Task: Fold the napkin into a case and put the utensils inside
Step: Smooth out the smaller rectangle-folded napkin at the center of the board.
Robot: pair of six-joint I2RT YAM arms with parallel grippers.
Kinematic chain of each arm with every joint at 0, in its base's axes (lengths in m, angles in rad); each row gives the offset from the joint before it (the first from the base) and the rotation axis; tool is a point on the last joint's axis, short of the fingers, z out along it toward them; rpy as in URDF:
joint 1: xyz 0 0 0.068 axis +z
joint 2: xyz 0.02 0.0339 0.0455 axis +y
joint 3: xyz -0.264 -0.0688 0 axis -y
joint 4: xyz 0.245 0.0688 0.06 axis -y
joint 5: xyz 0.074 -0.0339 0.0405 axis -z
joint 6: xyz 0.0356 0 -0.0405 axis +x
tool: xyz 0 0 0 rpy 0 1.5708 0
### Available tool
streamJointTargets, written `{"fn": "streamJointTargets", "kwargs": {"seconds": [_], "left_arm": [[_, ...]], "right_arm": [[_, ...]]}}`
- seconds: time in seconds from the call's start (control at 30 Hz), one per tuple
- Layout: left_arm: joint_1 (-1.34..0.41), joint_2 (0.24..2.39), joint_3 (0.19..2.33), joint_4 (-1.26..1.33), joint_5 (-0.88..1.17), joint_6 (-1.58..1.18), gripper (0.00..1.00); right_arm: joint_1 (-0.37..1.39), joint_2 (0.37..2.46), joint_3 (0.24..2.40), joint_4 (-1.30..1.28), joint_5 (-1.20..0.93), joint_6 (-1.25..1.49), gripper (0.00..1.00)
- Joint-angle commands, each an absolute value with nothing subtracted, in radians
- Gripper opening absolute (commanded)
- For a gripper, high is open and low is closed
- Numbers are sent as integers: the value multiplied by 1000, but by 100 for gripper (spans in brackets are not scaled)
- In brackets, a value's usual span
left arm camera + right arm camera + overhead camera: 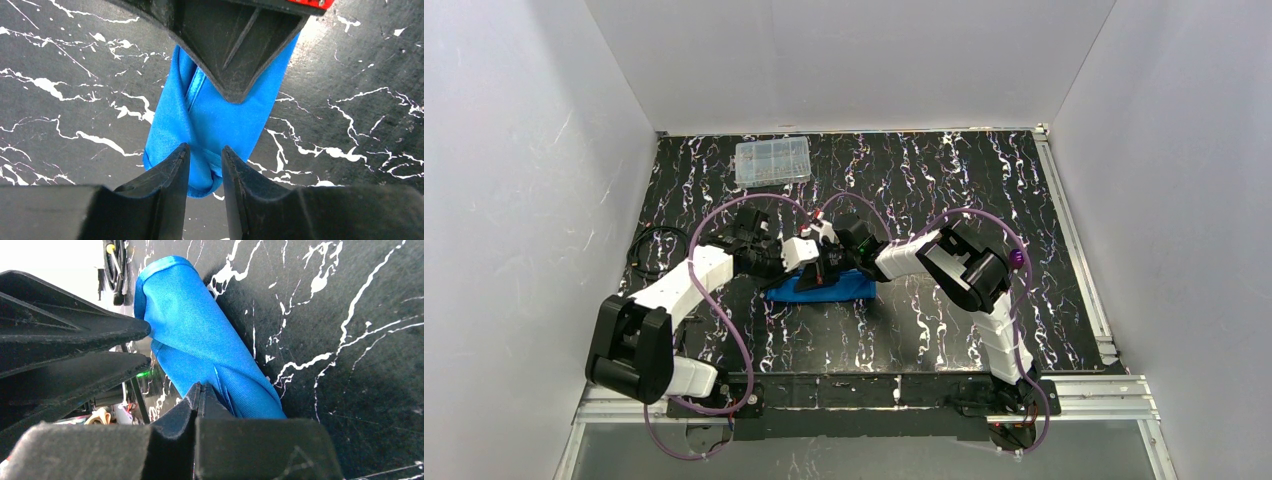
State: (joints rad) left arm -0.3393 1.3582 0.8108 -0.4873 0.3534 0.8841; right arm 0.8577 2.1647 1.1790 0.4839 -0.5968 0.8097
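Note:
The napkin (824,289) is a bright blue cloth folded into a narrow bundle on the black marbled table, between both grippers. In the left wrist view my left gripper (205,149) is nearly closed, with a bunched fold at the near end of the napkin (220,120) between its fingers. My right gripper (200,386) has its fingers pressed together, tips against a fold edge of the napkin (200,335). Its tip also shows in the left wrist view (235,95), resting on the cloth's middle. In the top view my left gripper (814,262) and my right gripper (834,262) meet over the napkin. No utensils are in view.
A clear plastic compartment box (772,161) stands at the back of the table, left of centre. A coil of black cable (652,250) lies at the table's left edge. Purple cables loop over both arms. White walls close in the sides and back.

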Motion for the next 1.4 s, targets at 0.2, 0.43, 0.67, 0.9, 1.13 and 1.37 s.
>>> {"fn": "streamJointTargets", "kwargs": {"seconds": [0.2, 0.43, 0.67, 0.9, 1.13, 1.37], "left_arm": [[-366, 1428, 826, -468, 303, 890, 9], [-386, 1414, 821, -462, 267, 884, 0], [-402, 1400, 824, -478, 274, 880, 0], [-402, 1394, 827, -531, 311, 882, 0], [-403, 1397, 858, -607, 394, 863, 0], [-402, 1409, 866, -613, 430, 846, 0]], "right_arm": [[857, 2176, 1166, 540, -561, 811, 1], [856, 2182, 1157, 562, -566, 825, 1], [852, 2200, 1185, 562, -562, 830, 1], [848, 2203, 1190, 543, -531, 814, 1], [848, 2203, 1180, 527, -470, 789, 1], [848, 2202, 1134, 581, -432, 820, 1]]}}
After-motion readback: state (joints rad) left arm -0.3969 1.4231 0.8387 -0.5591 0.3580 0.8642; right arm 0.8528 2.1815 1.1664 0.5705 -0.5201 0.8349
